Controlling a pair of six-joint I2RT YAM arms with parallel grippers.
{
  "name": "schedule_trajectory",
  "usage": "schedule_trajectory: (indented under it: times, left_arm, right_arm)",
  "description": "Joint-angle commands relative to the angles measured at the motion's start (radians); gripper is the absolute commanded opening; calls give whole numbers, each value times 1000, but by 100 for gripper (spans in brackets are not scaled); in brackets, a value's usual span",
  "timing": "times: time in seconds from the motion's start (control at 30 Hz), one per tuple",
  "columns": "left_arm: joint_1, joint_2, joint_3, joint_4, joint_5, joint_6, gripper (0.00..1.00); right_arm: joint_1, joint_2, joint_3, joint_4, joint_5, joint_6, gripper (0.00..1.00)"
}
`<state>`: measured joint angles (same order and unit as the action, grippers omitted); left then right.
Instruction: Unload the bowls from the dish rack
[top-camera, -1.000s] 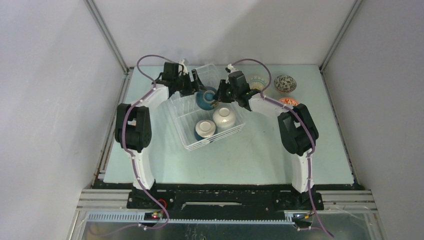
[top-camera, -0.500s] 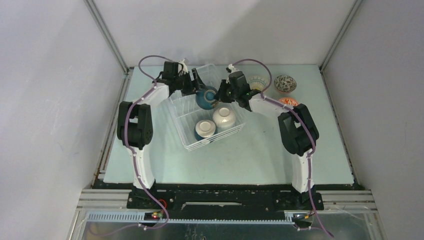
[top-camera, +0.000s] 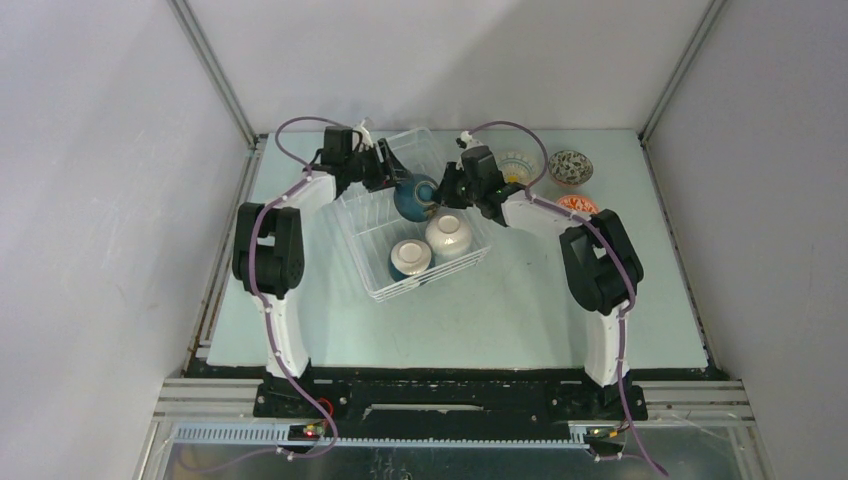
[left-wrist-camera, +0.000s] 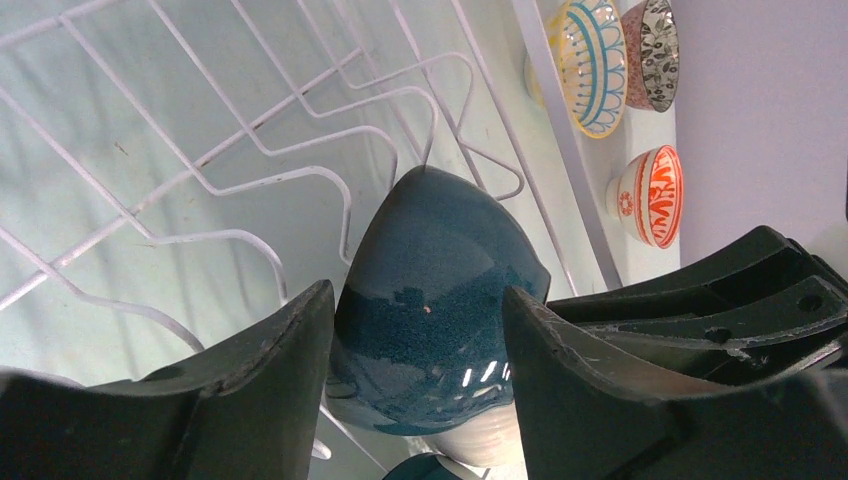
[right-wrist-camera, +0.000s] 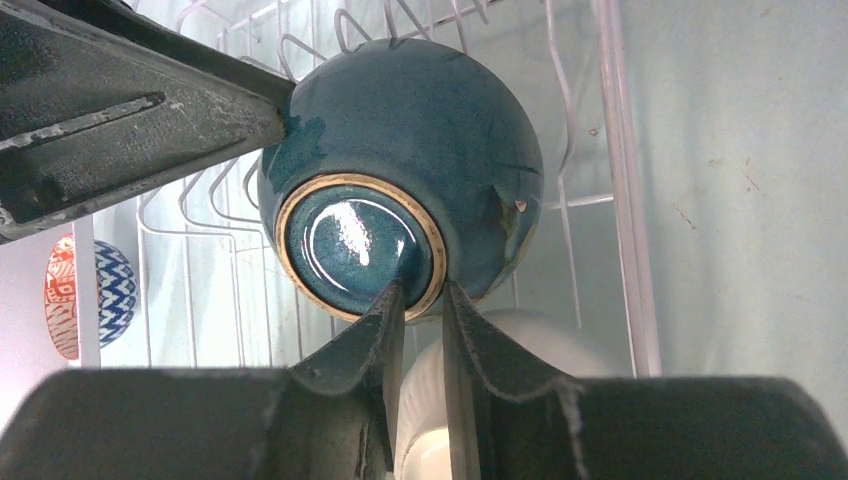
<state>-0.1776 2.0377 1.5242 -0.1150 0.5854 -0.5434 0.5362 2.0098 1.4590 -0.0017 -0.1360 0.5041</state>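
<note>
The dark teal bowl (top-camera: 413, 197) hangs tilted on its side over the back of the white wire dish rack (top-camera: 375, 275). My left gripper (top-camera: 395, 180) is part open around the bowl's body (left-wrist-camera: 430, 300), one finger on each side. My right gripper (top-camera: 440, 190) is shut on the bowl's tan foot ring (right-wrist-camera: 360, 245), with its fingertips (right-wrist-camera: 420, 285) pinching the ring. A white bowl (top-camera: 449, 232) and a blue-white bowl (top-camera: 410, 258) sit upside down in the rack's front half. The white bowl also shows below the teal one in the right wrist view (right-wrist-camera: 520, 360).
On the table right of the rack stand a yellow-blue patterned bowl (top-camera: 515, 165), a speckled bowl (top-camera: 570, 166) and a red-patterned bowl (top-camera: 577, 203). A red and blue-zigzag bowl (right-wrist-camera: 80, 290) shows beyond the rack's left side. The rack's thick rim bar (right-wrist-camera: 620, 200) runs beside the teal bowl.
The right gripper and the teal bowl have shifted slightly to the right. The left arm's elbow has barely moved. The other bowls have not moved.
</note>
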Motion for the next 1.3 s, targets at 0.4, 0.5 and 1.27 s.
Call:
schedule_trajectory:
  times: [0.4,0.5,1.27]
  left_arm:
    - [-31,-87,-39,2,56,-18,73]
    - [-30,-79,-33,3,103,-39,69]
    - [-59,-59,-127,334,246,-294,52]
  right_arm:
    - [-17,-29,-25,-20,33,-20,29]
    - [-23,-25,-24,-27,32,-23,29]
    - [-51,-76,-47,-28,23,-43,28]
